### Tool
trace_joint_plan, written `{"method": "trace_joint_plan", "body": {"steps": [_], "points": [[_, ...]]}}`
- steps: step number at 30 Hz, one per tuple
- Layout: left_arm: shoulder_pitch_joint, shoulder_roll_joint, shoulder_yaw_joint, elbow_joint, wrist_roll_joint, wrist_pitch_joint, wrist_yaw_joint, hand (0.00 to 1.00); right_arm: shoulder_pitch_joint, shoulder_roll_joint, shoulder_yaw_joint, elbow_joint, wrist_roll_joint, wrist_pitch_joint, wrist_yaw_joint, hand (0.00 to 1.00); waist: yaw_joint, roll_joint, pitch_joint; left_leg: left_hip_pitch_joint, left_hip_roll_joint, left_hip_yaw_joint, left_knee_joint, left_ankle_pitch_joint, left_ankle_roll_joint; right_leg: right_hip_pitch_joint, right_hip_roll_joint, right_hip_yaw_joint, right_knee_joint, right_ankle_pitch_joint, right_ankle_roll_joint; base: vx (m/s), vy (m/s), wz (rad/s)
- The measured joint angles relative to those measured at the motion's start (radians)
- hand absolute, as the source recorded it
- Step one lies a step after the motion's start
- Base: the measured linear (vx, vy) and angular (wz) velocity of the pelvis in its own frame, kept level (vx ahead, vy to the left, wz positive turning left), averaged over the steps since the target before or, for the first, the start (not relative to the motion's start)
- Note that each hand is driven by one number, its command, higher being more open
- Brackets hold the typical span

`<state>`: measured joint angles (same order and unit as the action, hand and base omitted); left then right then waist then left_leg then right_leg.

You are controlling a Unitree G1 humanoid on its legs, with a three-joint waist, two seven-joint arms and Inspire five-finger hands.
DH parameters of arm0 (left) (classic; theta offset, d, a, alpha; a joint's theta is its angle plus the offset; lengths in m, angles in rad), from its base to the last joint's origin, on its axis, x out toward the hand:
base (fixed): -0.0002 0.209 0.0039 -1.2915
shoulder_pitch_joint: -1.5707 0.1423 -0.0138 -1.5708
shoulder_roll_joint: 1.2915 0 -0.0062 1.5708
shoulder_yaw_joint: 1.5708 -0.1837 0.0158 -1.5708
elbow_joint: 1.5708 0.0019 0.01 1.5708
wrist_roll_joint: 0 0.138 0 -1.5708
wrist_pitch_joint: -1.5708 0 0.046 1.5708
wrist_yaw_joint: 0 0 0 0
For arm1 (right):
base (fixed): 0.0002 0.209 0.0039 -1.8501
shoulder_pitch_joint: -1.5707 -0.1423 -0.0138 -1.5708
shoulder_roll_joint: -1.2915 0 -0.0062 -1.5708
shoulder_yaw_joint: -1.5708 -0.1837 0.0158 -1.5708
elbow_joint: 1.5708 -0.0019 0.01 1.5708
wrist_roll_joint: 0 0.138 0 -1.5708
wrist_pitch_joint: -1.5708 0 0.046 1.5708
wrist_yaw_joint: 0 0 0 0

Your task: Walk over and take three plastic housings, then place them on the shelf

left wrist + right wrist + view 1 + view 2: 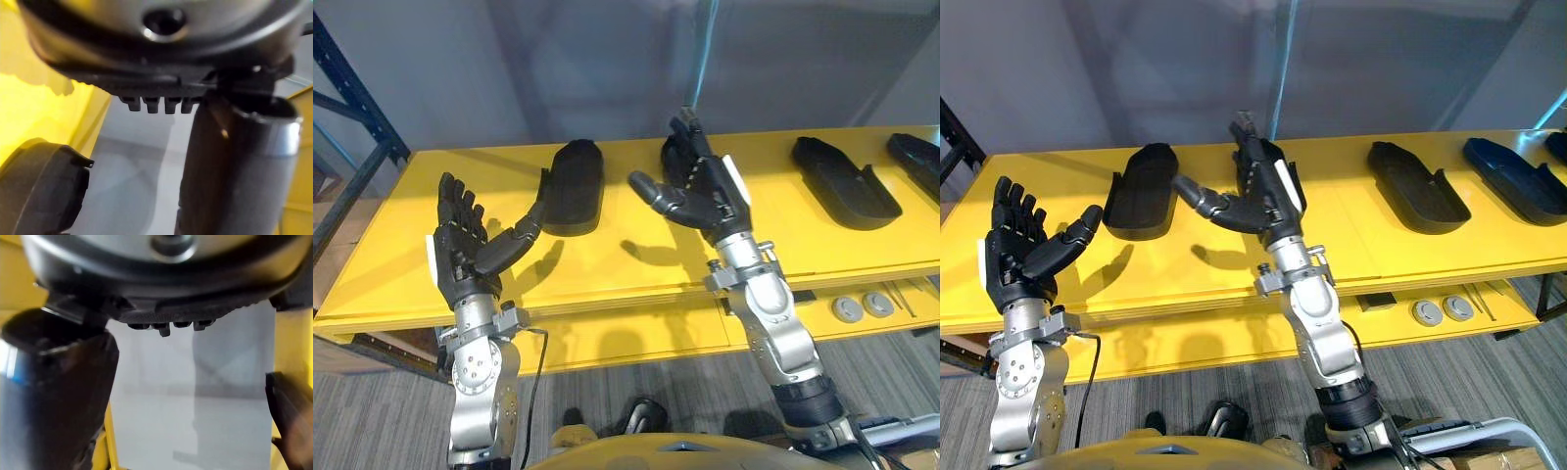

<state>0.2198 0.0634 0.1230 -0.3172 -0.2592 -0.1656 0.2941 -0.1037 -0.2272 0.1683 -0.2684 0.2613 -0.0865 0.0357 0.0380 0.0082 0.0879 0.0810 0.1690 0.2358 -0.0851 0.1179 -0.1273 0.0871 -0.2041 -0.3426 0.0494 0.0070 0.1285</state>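
Bright, even light from overhead. The left hand point(460, 250) throws a soft shadow on the yellow table point(391, 255) just beside its thumb. The right hand point(705, 191) throws one just under its thumb. Broad faint shadows and a pale blue streak cross the grey wall point(440, 78) above the right hand. In the wrist views both hands are dark, backlit by the wall, with small glare on the left thumb.

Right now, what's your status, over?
Left hand, right hand open, holding nothing. Plastic housings lie on yellow table, untaken. Nothing blocking.
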Motion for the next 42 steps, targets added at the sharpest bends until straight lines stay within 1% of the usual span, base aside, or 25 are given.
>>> {"method": "trace_joint_plan", "body": {"steps": [2, 3, 6, 8, 9, 11, 13, 15, 19, 21, 28, 33, 42], "points": [[-0.011, 0.021, 0.015, 0.037, 0.0, 0.013, 0.008, 1.0, 0.048, -0.018, -0.042, -0.024, 0.024, -0.001, 0.028, 1.0, -0.019, 0.003, -0.005, 0.006, 0.001, 0.017, 0.0, -0.004, -0.002, -0.009, 0.001, 0.021, 0.0, 0.001, 0.001, 0.0, 0.008, -0.24], [-0.017, 0.026, 0.018, 0.05, -0.001, 0.016, 0.01, 1.0, 0.061, -0.02, -0.052, -0.027, 0.028, -0.004, 0.034, 1.0, -0.02, 0.005, -0.007, 0.007, 0.001, 0.022, 0.0, -0.005, -0.002, -0.013, 0.002, 0.028, 0.0, 0.002, 0.001, 0.01, 0.008, -0.36], [-0.031, 0.03, 0.038, 0.111, -0.001, 0.017, 0.023, 1.0, 0.121, -0.025, -0.105, -0.031, 0.04, -0.01, 0.066, 1.0, -0.049, 0.008, -0.009, 0.017, 0.002, 0.056, 0.0, -0.013, -0.002, -0.028, 0.004, 0.063, -0.001, 0.009, 0.002, 0.02, 0.01, -0.29], [-0.044, 0.031, 0.039, 0.142, -0.005, 0.019, 0.028, 1.0, 0.145, -0.034, -0.123, -0.031, 0.044, -0.012, 0.073, 1.0, -0.056, 0.009, -0.009, 0.02, 0.002, 0.07, 0.0, -0.015, -0.003, -0.036, 0.005, 0.078, -0.001, 0.015, 0.007, 0.02, 0.008, -0.2], [-0.059, 0.031, 0.04, 0.174, -0.005, 0.023, 0.032, 1.0, 0.164, -0.038, -0.138, -0.031, 0.063, -0.012, 0.084, 1.0, -0.068, 0.009, -0.009, 0.021, 0.002, 0.072, 0.0, -0.016, -0.003, -0.036, 0.005, 0.079, -0.001, 0.016, 0.006, 0.02, 0.007, -0.18], [-0.068, 0.032, 0.042, 0.206, -0.005, 0.037, 0.041, 1.0, 0.183, -0.038, -0.158, -0.031, 0.068, -0.015, 0.096, 1.0, -0.072, 0.01, -0.009, 0.033, 0.004, 0.089, 0.0, -0.021, -0.005, -0.036, 0.009, 0.096, -0.001, 0.016, 0.006, 0.01, 0.004, -0.21], [-0.073, 0.034, 0.043, 0.241, -0.005, 0.037, 0.052, 1.0, 0.207, -0.038, -0.186, -0.032, 0.073, -0.035, 0.111, 1.0, -0.081, 0.011, -0.009, 0.041, 0.009, 0.101, 0.0, -0.026, -0.008, -0.036, 0.013, 0.107, -0.001, 0.015, 0.005, 0.0, 0.001, -0.17], [-0.073, 0.036, 0.053, 0.26, -0.005, 0.037, 0.066, 1.0, 0.211, -0.038, -0.199, -0.032, 0.081, -0.036, 0.115, 1.0, -0.091, 0.012, -0.009, 0.047, 0.012, 0.111, 0.0, -0.028, -0.011, -0.038, 0.017, 0.116, -0.001, 0.015, 0.005, 0.0, -0.005, -0.16], [-0.082, 0.045, 0.06, 0.288, -0.005, 0.036, 0.084, 1.0, 0.223, -0.039, -0.232, -0.052, 0.105, -0.037, 0.125, 1.0, -0.098, 0.021, -0.015, 0.048, 0.015, 0.125, 0.0, -0.031, -0.013, -0.046, 0.021, 0.129, -0.001, 0.015, 0.004, 0.0, -0.002, -0.09], [-0.11, 0.054, 0.06, 0.317, -0.005, 0.036, 0.09, 1.0, 0.237, -0.039, -0.252, -0.073, 0.105, -0.041, 0.129, 1.0, -0.099, 0.027, -0.018, 0.047, 0.016, 0.126, 0.0, -0.032, -0.013, -0.047, 0.022, 0.131, -0.001, 0.015, 0.005, 0.0, 0.0, 0.0], [-0.139, 0.057, 0.058, 0.353, -0.005, 0.035, 0.109, 1.0, 0.238, -0.039, -0.262, -0.097, 0.105, -0.057, 0.13, 1.0, -0.114, 0.029, -0.019, 0.05, 0.016, 0.138, 0.0, -0.035, -0.014, -0.051, 0.023, 0.141, -0.001, 0.015, 0.005, 0.0, 0.001, -0.03], [-0.14, 0.058, 0.054, 0.353, -0.005, 0.033, 0.107, 1.0, 0.238, -0.039, -0.265, -0.098, 0.105, -0.059, 0.125, 1.0, -0.123, 0.029, -0.018, 0.051, 0.016, 0.143, 0.0, -0.037, -0.014, -0.053, 0.024, 0.146, -0.001, 0.015, 0.005, 0.0, 0.001, -0.02], [-0.142, 0.058, 0.031, 0.344, -0.004, 0.035, 0.078, 1.0, 0.238, -0.039, -0.265, -0.098, 0.105, -0.059, 0.108, 1.0, -0.123, 0.034, -0.014, 0.051, 0.016, 0.143, 0.0, -0.038, -0.015, -0.052, 0.024, 0.146, -0.001, 0.015, 0.005, 0.0, 0.0, 0.0]]}}
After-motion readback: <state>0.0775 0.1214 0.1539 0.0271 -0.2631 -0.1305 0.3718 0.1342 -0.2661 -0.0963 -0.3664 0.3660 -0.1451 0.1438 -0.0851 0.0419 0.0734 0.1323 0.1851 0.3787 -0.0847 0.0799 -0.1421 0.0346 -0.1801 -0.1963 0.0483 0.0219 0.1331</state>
